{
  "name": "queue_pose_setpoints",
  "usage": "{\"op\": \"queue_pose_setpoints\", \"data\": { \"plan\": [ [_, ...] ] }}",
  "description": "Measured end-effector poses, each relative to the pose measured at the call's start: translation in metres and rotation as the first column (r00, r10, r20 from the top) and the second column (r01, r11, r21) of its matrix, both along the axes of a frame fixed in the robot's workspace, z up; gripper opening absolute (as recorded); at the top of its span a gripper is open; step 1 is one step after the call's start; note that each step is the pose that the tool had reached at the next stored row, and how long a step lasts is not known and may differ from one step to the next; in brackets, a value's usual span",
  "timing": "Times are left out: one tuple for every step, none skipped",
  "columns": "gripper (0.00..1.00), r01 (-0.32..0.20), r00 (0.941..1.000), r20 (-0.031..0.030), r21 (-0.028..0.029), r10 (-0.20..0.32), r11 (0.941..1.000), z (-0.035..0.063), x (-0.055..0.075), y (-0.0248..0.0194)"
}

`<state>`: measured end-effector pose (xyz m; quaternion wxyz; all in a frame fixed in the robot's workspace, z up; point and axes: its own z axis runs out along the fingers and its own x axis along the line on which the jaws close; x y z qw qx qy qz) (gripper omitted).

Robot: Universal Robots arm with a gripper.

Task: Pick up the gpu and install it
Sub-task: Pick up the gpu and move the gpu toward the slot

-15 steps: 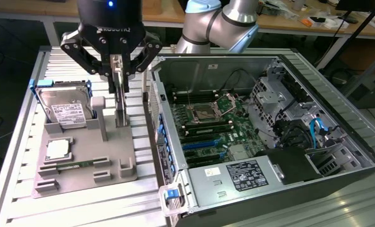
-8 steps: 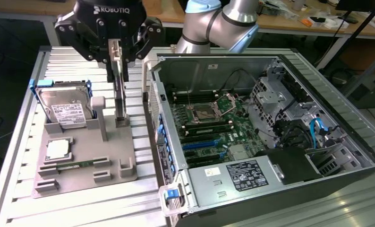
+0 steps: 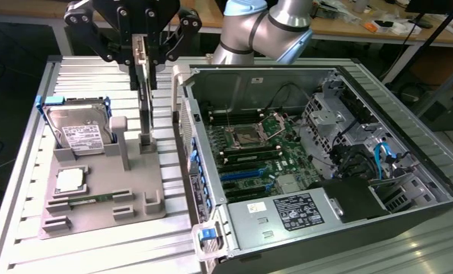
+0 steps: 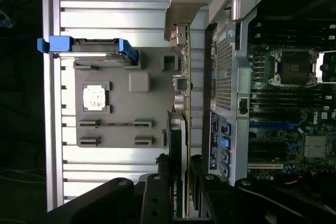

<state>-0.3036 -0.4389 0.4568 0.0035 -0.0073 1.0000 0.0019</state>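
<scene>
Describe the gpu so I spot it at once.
On the exterior view's left, beside the open computer case, lies a grey fixture plate. The gpu stands on edge over it, in the gripper. Unlike the neighbouring blue-framed hard drive, it is thin, black.

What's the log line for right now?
claw shut on gpu | gpu upright at holder, not yet in case | case open beside holder

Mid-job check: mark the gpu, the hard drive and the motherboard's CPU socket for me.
gpu [image 3: 145, 108], exterior view, lower part of its upright edge.
hard drive [image 3: 83, 136], exterior view, on its white label.
CPU socket [image 3: 245, 137], exterior view, socket centre.
</scene>
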Motion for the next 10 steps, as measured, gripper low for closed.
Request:
{"op": "queue_pose_setpoints", "data": {
  "plan": [
    [0.27,0.0,1.0,-0.0035,0.0,0.0,1.0,0.0001,0.003,0.0],
    [0.27,0.0,1.0,-0.0066,0.0,0.0,1.0,0.0001,0.005,0.0],
    [0.27,0.0,1.0,-0.0097,0.0,0.0,1.0,0.0003,0.007,0.0],
    [0.27,0.0,0.9999,-0.0135,-0.0001,0.0,1.0,0.0005,0.009,-0.0001],
    [0.27,0.0,0.9998,-0.0181,0.0,0.0,1.0,0.0008,0.012,-0.0002],
    [0.27,0.0,0.9998,-0.0217,-0.0001,0.0,1.0,0.0011,0.015,-0.0002],
    [0.27,0.0,0.9996,-0.0266,-0.0001,0.0,1.0,0.0016,0.017,-0.0002],
    [0.27,0.0,0.9995,-0.0301,-0.0001,0.0,1.0,0.0021,0.02,-0.0002],
    [0.27,0.0,0.9994,-0.0337,0.0,0.0,1.0,0.0025,0.023,-0.0003],
    [0.27,0.0,0.9993,-0.0372,0.0,0.0,1.0,0.003,0.025,-0.0003]
  ]
}}
